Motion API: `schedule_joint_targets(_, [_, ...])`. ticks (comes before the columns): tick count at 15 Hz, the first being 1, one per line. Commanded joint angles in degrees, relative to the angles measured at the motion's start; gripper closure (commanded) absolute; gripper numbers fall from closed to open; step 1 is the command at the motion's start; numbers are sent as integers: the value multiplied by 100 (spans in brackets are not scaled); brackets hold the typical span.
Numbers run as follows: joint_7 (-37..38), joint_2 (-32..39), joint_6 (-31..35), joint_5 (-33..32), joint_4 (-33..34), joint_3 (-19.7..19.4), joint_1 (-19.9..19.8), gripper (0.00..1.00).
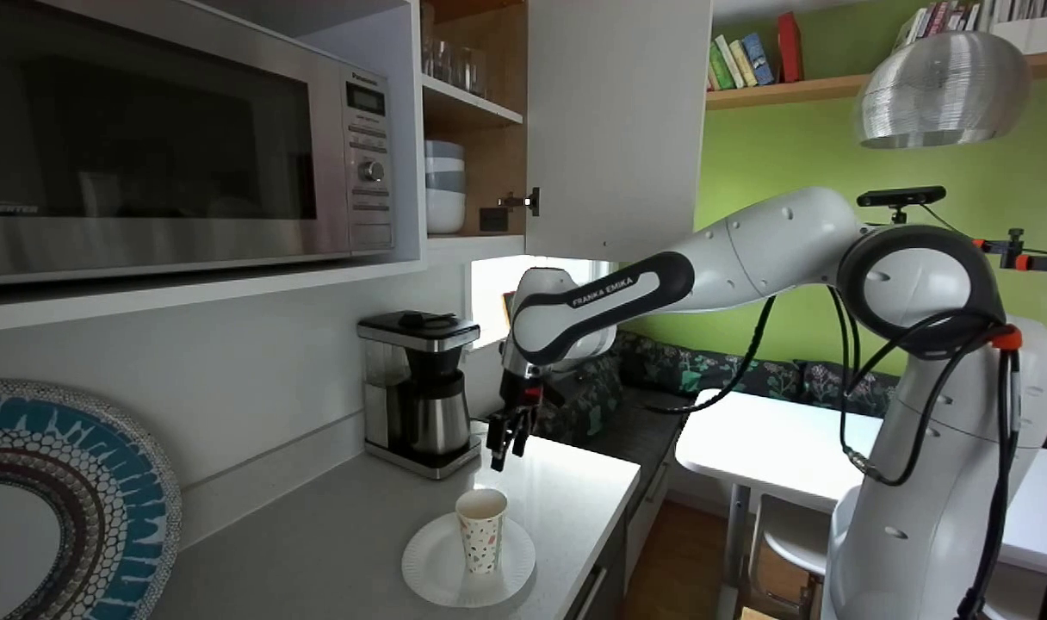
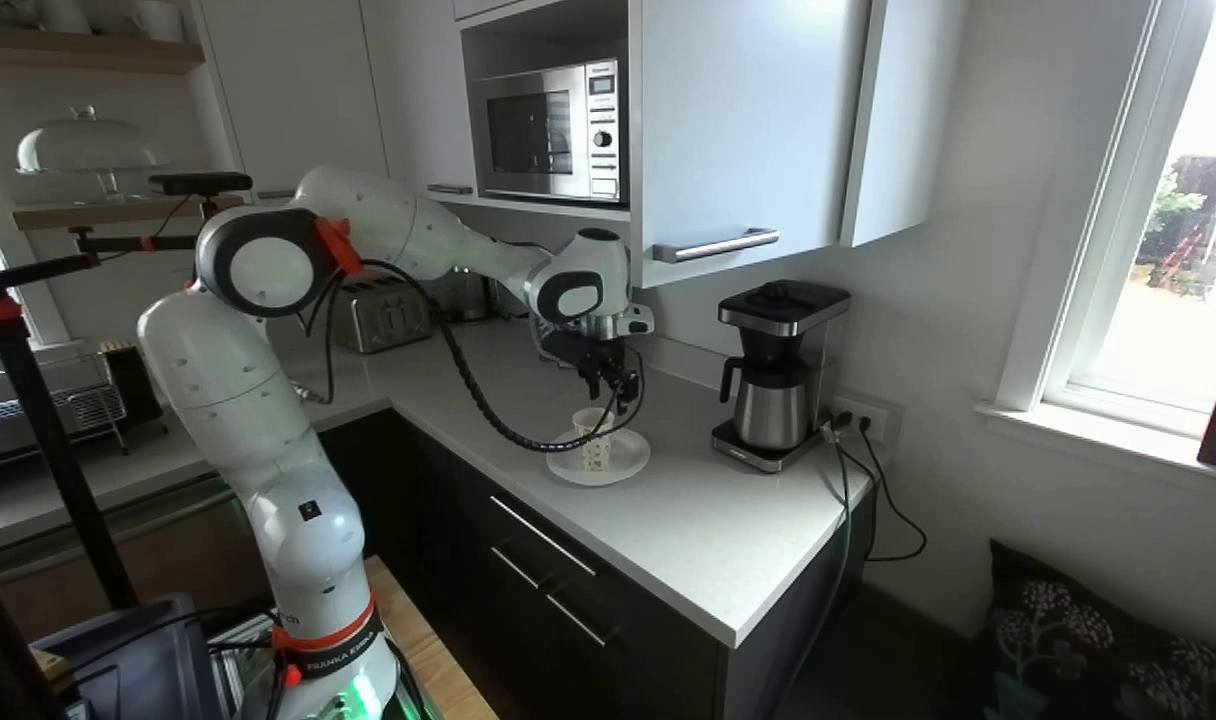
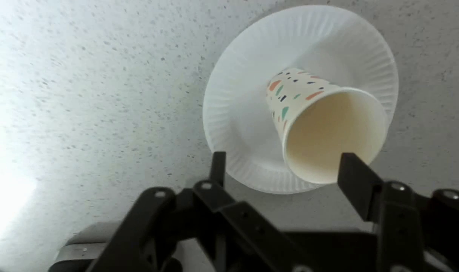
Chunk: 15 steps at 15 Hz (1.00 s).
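A paper cup (image 1: pixel 481 536) with coloured flecks stands upright on a white paper plate (image 1: pixel 426 564), which lies on the counter. My gripper (image 1: pixel 508 461) hangs above the counter, a little higher than the cup's rim and apart from it. In the wrist view the gripper (image 3: pixel 283 154) is open, its fingers wide apart with nothing held between them. There the right finger overlaps the rim of the cup (image 3: pixel 293 98) in the picture, while the left finger lies over the edge of the plate (image 3: pixel 229 102). A black hose partly crosses the cup (image 2: pixel 596 458) in an exterior view.
A coffee maker (image 1: pixel 437 413) with a steel jug stands by the wall, close to the gripper. Overhead are a microwave (image 1: pixel 145 138) and a cabinet with its door (image 1: pixel 614 129) swung open. A patterned round platter (image 1: pixel 132 508) leans on the wall. The counter (image 2: pixel 668 550) ends in a corner.
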Motion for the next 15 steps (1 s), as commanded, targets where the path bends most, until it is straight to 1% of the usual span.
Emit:
schedule_joint_targets(1, [1096, -562, -842, -704, 176, 72, -153, 0])
schedule_joint_targets(2, [1286, -731, -1117, -876, 247, 79, -193, 0])
schedule_joint_targets(4, [1550, -1051, -1879, -1255, 418, 104, -269, 0])
schedule_joint_targets(6, [1753, -1336, -2483, -1505, 554, 106, -337, 0])
schedule_joint_targets(8, [1966, -1595, -3028, -1777, 686, 134, -425, 0])
schedule_joint_targets(10, [2106, -1855, -3434, -1954, 772, 134, -488, 0])
schedule_joint_targets(11, [2109, -1952, -3434, -1896, 790, 108, -459, 0])
schedule_joint_targets(12, [1928, -1731, -3265, -1790, 826, 29, -388, 0])
schedule_joint_targets(15, [1981, -1938, -3336, -1798, 845, 35, -405, 0])
